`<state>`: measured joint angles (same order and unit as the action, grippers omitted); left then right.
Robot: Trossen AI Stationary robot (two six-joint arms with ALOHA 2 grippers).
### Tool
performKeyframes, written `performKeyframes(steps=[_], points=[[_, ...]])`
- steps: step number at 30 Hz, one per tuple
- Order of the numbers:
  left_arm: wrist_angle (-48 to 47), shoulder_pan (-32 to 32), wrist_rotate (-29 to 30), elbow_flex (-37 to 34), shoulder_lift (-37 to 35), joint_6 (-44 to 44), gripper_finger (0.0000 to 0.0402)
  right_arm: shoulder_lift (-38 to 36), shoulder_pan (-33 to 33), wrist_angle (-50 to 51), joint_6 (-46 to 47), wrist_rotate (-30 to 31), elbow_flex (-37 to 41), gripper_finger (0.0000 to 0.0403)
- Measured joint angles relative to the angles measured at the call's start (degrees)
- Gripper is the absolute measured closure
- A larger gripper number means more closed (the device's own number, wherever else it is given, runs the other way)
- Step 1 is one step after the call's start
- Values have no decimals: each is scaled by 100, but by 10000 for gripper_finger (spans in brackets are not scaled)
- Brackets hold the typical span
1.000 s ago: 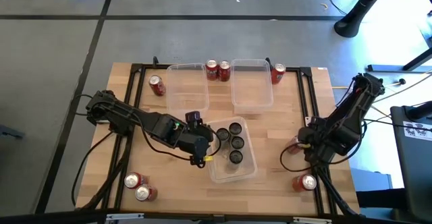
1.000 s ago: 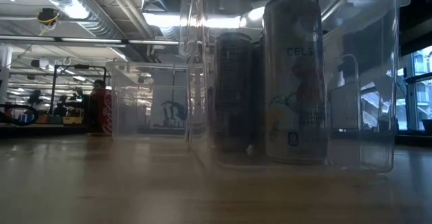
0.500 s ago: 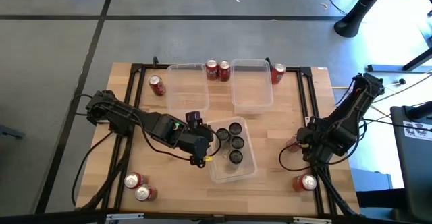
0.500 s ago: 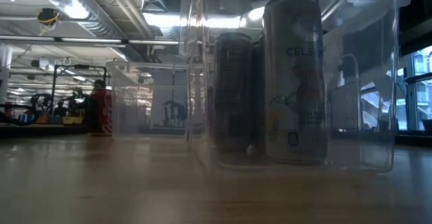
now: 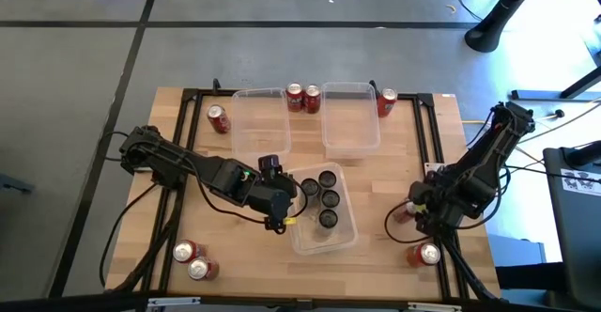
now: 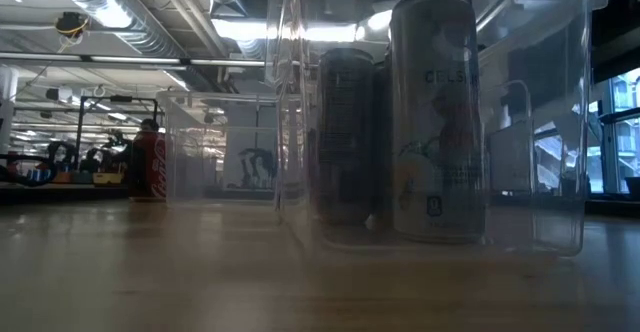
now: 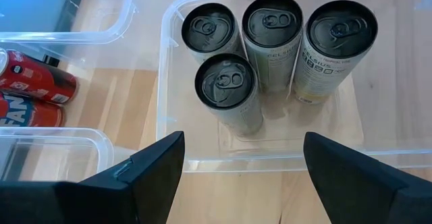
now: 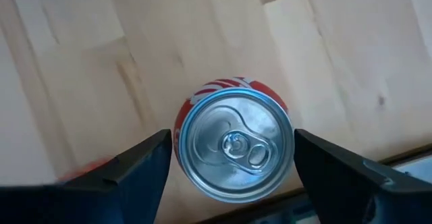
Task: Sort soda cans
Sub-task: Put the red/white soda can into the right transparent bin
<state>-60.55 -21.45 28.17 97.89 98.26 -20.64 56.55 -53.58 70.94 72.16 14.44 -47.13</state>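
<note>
Several dark soda cans (image 7: 270, 42) stand upright in a clear bin (image 5: 324, 241) at the table's middle. My left gripper (image 7: 243, 183) hovers open above that bin's left wall (image 7: 169, 102), touching nothing; in the high view my left gripper (image 5: 279, 209) shows there too. At the right, my right gripper (image 5: 416, 216) hangs open, pointing down. A red soda can (image 8: 233, 143) with a silver top stands upright on the table below it. The dark fingers (image 8: 145, 166) stand on either side of the can, above it, and no touch shows.
Two clear bins (image 5: 261, 124) (image 5: 350, 115) stand at the far middle. Red cans: two between them (image 5: 302, 98), one far right (image 5: 386, 102), one far left (image 5: 218, 117), two near left (image 5: 191, 260), one near right (image 5: 424, 254). A black frame rail (image 5: 429, 152) runs along the right.
My right gripper has tipped more steeply downward and shifted a little toward the table's near edge and left, over the red can. Its fingers stay equally far apart.
</note>
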Motion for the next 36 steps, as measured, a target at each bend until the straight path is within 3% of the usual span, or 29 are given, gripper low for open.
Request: performKeyframes(steps=[13,19,29,36], points=[[-2,0,0,0,0,28,109,28,0,-194,107,-52,0,100],[-3,9,0,0,0,8,109,31,0,-135,131,206,-2,99],[-2,9,0,0,0,7,109,31,0,62,116,80,-7,9],[-2,9,0,0,0,7,109,34,-1,-13,108,135,-7,30]])
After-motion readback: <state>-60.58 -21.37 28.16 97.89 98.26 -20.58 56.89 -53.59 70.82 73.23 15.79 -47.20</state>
